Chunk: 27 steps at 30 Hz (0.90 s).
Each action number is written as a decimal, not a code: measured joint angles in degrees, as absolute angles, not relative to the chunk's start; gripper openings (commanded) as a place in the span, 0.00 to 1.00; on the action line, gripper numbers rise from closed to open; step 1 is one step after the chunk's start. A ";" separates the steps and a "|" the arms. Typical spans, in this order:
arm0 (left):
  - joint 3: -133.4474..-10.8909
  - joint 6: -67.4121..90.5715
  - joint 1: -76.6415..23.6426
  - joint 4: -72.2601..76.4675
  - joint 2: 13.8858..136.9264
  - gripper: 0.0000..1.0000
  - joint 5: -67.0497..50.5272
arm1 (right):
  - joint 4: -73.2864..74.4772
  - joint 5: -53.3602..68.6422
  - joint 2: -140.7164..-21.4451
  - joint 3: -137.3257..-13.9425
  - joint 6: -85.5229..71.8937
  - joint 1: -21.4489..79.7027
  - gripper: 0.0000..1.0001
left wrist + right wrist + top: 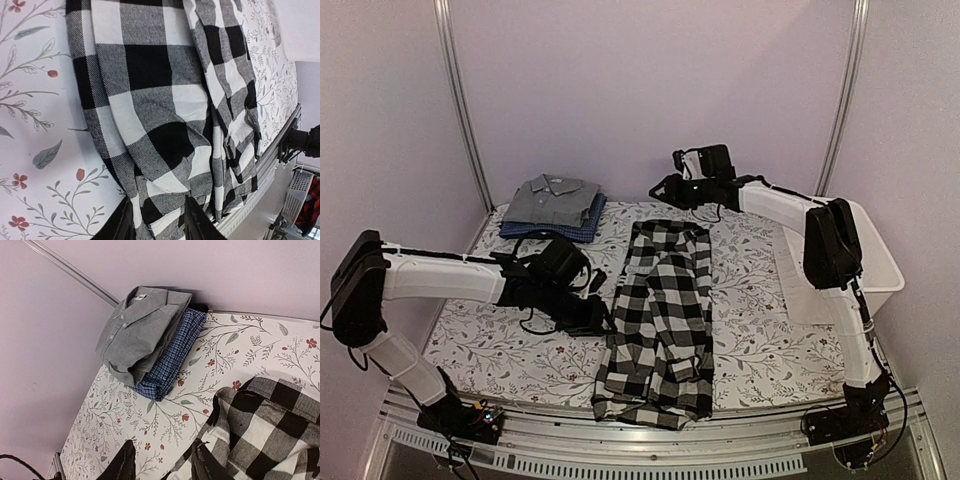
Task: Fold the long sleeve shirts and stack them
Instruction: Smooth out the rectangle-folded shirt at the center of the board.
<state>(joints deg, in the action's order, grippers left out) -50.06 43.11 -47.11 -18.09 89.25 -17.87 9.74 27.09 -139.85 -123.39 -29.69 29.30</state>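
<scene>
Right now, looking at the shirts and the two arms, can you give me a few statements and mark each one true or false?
1. The grey shirt lies folded on top of the blue shirt. True.
2. The checked shirt is on that stack. False: it lies apart, as a long strip in the middle of the table.
3. A white basket stands at the table's right side. True.
4. The right gripper grips the grey shirt. False: it is open, near the checked shirt's far end.
5. The left gripper is at the checked shirt's left edge. True.
</scene>
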 measured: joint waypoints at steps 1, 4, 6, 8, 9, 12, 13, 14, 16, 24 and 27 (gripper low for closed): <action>-50.26 42.81 -46.78 -18.44 88.68 0.35 -17.47 | 9.19 27.00 -135.79 -119.70 -29.39 29.41 0.33; -51.18 41.56 -45.60 -19.38 88.09 0.35 -17.06 | 7.77 26.92 -126.69 -110.02 -28.64 30.33 0.28; -52.45 40.56 -44.86 -19.88 88.25 0.34 -17.06 | 6.20 27.03 -121.60 -102.56 -28.49 31.59 0.28; -54.19 39.62 -44.42 -20.21 88.82 0.34 -17.06 | 4.62 27.35 -117.54 -94.67 -28.67 33.41 0.28; -55.18 39.11 -44.27 -20.25 89.27 0.34 -17.08 | 3.95 27.53 -116.03 -90.98 -28.84 34.37 0.28; -57.08 38.26 -44.14 -19.94 90.91 0.34 -17.52 | 1.65 27.86 -112.73 -80.66 -29.69 37.15 0.28; -57.32 38.04 -44.12 -19.66 91.50 0.34 -17.65 | 1.02 28.14 -112.12 -78.02 -30.06 37.98 0.28; -57.36 37.87 -44.12 -19.42 92.03 0.34 -17.78 | 0.43 28.36 -111.77 -75.81 -30.39 38.57 0.28; -57.36 37.67 -44.12 -19.27 93.10 0.34 -18.13 | -0.23 28.84 -111.66 -73.17 -30.94 38.96 0.28; -57.41 37.47 -43.53 -17.50 96.51 0.33 -19.20 | -3.22 28.73 -113.45 -72.05 -31.33 37.54 0.28; -57.52 37.52 -42.87 -16.53 97.97 0.33 -19.46 | -3.40 28.42 -116.31 -72.05 -31.53 36.71 0.28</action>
<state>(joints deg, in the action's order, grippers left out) -57.52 37.52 -42.87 -16.53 97.97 -19.46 -3.40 28.42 -116.31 -72.05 -31.53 36.71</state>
